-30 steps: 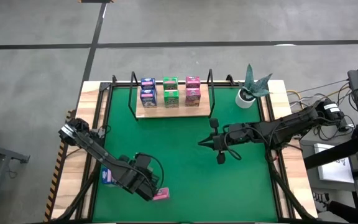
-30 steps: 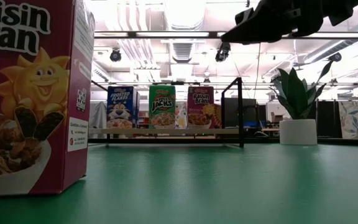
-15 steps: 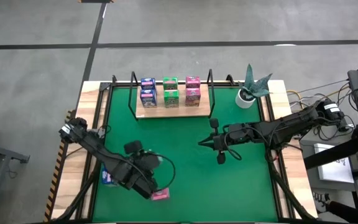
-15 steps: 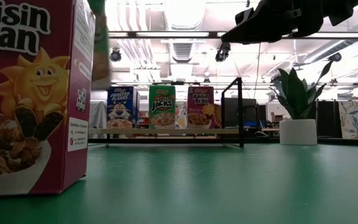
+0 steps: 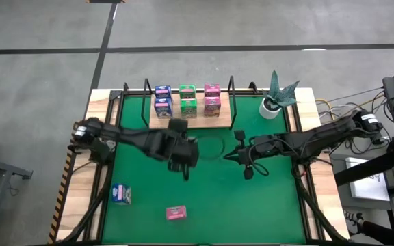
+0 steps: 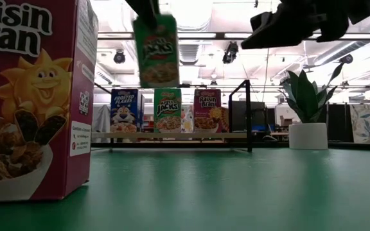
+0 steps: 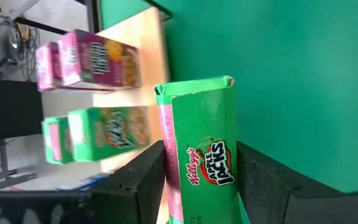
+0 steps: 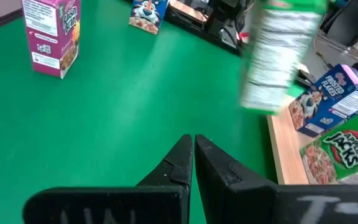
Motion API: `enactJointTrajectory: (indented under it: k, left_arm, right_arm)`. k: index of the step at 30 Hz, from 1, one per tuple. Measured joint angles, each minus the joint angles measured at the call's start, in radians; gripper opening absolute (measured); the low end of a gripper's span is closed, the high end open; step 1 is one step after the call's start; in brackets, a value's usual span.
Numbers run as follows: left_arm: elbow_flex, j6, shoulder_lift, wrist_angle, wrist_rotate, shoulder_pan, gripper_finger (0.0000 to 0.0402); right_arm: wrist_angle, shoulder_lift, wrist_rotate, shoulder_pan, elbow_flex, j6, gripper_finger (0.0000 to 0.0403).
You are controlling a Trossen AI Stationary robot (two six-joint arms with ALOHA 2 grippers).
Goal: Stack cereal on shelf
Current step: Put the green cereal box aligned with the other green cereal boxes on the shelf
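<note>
Two boxes are left loose on the green mat (image 5: pixel 252 205) nearest the front edge: a pink box (image 5: pixel 176 214) standing upright and a blue box (image 5: pixel 121 195) a little to its left, well apart from everything else. Neither has been touched by me at this moment, so I judge they come after the one in hand.

Farther in, over the middle of the mat, my left gripper (image 5: pixel 183 154) is clamped on a green Apple Jacks box (image 7: pixel 205 162), fingers partly spread to its width, carrying it clear of the mat, near the shelf (image 5: pixel 187 123) but not over it. My right gripper (image 5: pixel 241 158) waits beside it with its fingers pressed together, holding nothing.

At the back, the shelf carries six boxes in three pairs: blue, green, pink. So six are placed, one is in the air, two remain.
</note>
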Motion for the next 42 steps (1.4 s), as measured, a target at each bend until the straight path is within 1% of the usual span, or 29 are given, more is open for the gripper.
enactJointTrajectory:
  k: [3, 8, 13, 20, 28, 37, 41, 42]
  left_arm:
    - [0.0, 0.076, 0.0, 0.031, 0.04, 0.067, 0.0162]
    - [-0.005, 0.145, 0.0, 0.085, 0.119, 0.151, 0.0162]
    - [-0.019, 0.202, 0.001, 0.128, 0.127, 0.205, 0.0162]
    - [-0.087, 0.271, 0.001, 0.195, 0.138, 0.268, 0.0162]
    - [-0.166, 0.293, 0.002, 0.259, 0.222, 0.364, 0.0162]
    - [-0.217, 0.316, 0.005, 0.3, 0.243, 0.446, 0.0162]
    - [-0.217, 0.325, 0.005, 0.306, 0.318, 0.464, 0.0162]
    - [-0.217, 0.325, 0.005, 0.306, 0.322, 0.467, 0.0162]
  right_arm:
    - [-0.009, -0.026, 0.021, -0.006, -0.03, 0.019, 0.0009]
    - [-0.05, -0.038, 0.081, -0.044, -0.076, 0.048, 0.0009]
    - [-0.047, -0.04, 0.081, -0.069, -0.09, 0.079, 0.0009]
    - [-0.046, -0.035, 0.08, -0.068, -0.091, 0.127, 0.0009]
    - [-0.047, -0.034, 0.078, -0.068, -0.091, 0.154, 0.0009]
    - [-0.055, -0.034, 0.076, -0.066, -0.091, 0.175, 0.0009]
    - [-0.055, -0.034, 0.076, -0.066, -0.091, 0.175, 0.0009]
    - [-0.055, -0.034, 0.076, -0.066, -0.091, 0.174, 0.0009]
